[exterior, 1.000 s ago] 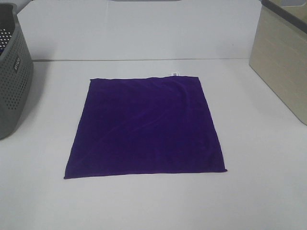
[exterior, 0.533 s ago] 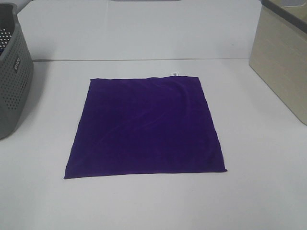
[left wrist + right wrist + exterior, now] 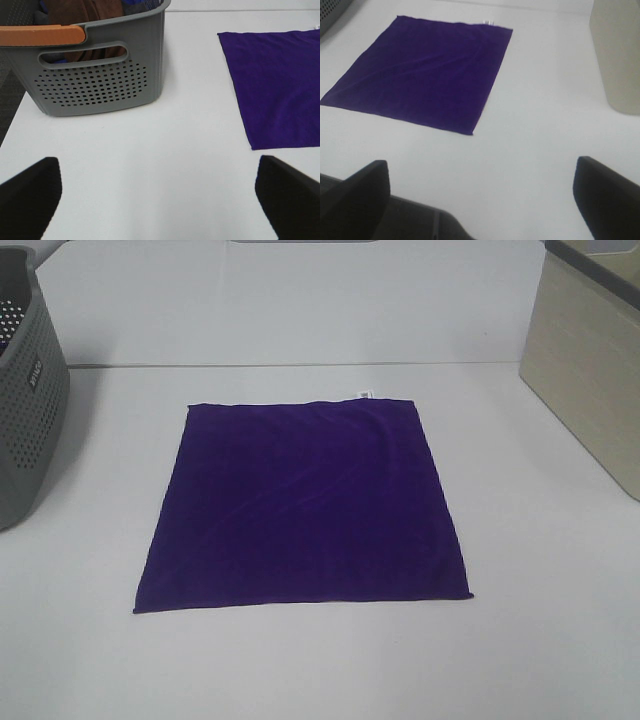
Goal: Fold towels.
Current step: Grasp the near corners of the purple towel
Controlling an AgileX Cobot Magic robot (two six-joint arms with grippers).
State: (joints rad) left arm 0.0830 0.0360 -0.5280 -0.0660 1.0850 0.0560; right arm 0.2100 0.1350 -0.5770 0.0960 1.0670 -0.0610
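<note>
Currently the towel [image 3: 303,505] lies spread flat in the middle of the table [image 3: 540,640], its white tag [image 3: 365,394] on the far edge, with a grey basket [image 3: 25,410] well to its left and a beige box [image 3: 590,370] to its right. The left gripper [image 3: 160,197] and right gripper [image 3: 480,195] both have fingers wide apart, holding nothing, each over bare table short of the towel.

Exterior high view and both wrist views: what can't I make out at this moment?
Basket: cut by the exterior view's left edge; its wall hides the contents.
Towel tag: too small to read.
Beige box: cut by the right edge.
Left end effector, right end effector: outside the exterior view.
</note>
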